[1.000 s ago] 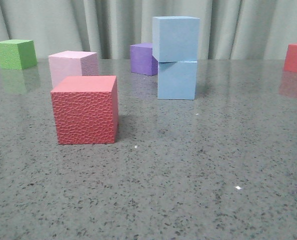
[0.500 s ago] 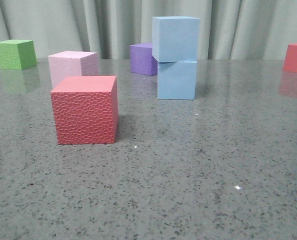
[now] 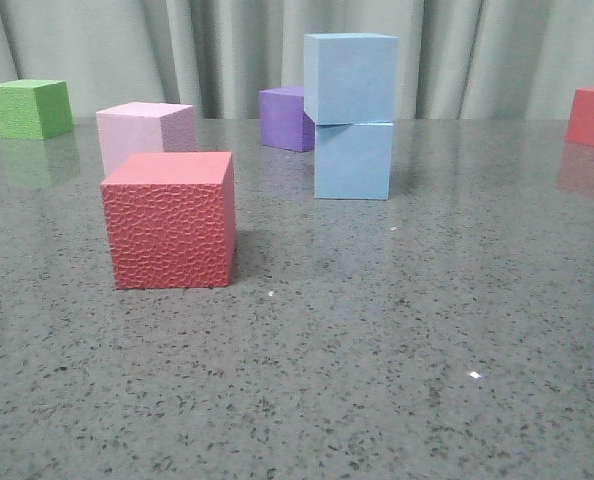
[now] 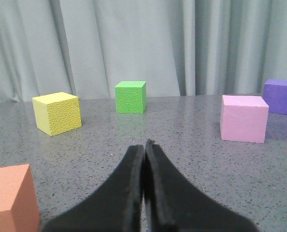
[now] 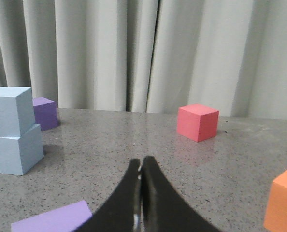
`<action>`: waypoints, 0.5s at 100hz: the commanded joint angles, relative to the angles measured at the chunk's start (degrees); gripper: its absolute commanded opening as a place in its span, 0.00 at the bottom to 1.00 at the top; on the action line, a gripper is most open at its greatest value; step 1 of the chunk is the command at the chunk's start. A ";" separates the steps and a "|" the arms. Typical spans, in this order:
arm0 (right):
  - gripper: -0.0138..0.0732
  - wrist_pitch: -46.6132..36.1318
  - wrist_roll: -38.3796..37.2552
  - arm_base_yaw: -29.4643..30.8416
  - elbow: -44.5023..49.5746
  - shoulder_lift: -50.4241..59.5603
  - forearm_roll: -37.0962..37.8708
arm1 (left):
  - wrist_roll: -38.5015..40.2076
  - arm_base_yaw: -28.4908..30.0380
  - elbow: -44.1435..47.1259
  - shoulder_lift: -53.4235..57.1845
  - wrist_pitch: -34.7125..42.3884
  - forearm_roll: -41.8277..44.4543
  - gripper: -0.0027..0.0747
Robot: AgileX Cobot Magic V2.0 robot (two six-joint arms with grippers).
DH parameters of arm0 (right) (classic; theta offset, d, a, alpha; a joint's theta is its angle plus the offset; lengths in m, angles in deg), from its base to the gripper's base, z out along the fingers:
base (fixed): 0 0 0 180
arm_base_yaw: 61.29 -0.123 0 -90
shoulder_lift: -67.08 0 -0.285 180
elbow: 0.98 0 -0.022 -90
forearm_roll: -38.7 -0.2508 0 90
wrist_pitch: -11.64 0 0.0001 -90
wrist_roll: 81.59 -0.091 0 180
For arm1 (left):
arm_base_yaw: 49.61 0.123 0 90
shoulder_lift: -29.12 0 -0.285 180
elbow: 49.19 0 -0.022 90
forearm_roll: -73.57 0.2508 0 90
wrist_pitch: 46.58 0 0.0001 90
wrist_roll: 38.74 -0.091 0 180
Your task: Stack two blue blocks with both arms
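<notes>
Two pale blue blocks stand stacked at the back middle of the table: the upper one [image 3: 351,77] rests on the lower one [image 3: 353,160], slightly offset. The stack also shows in the right wrist view, upper block [image 5: 8,111] on lower block [image 5: 14,150]. Neither gripper shows in the front view. My left gripper [image 4: 144,145] is shut and empty, low over the table, away from the stack. My right gripper [image 5: 141,162] is shut and empty, to the right of the stack.
A red pebble-textured cube [image 3: 170,219] stands front left, a pink cube [image 3: 144,133] behind it, a green cube [image 3: 31,107] far left, a purple cube [image 3: 285,117] behind the stack, a red cube [image 3: 593,116] far right. A yellow cube [image 4: 57,113] lies at the back left, and orange cubes [image 4: 10,198] [image 5: 283,200] lie nearer.
</notes>
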 commanded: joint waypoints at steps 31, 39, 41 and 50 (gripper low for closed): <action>0.02 -5.26 0.51 1.26 2.89 1.43 -0.25 | 0.64 0.12 2.41 1.84 4.71 -0.20 0.01; 0.02 -5.33 0.51 1.26 3.87 1.43 -0.25 | 0.64 0.12 2.41 1.84 4.71 -0.20 0.01; 0.02 -5.37 0.51 1.26 4.16 1.43 -0.25 | 0.64 0.12 2.41 1.84 4.71 -0.20 0.01; 0.02 -5.92 0.51 1.26 5.19 1.43 -0.25 | 0.64 0.12 2.41 1.84 4.71 -0.20 0.01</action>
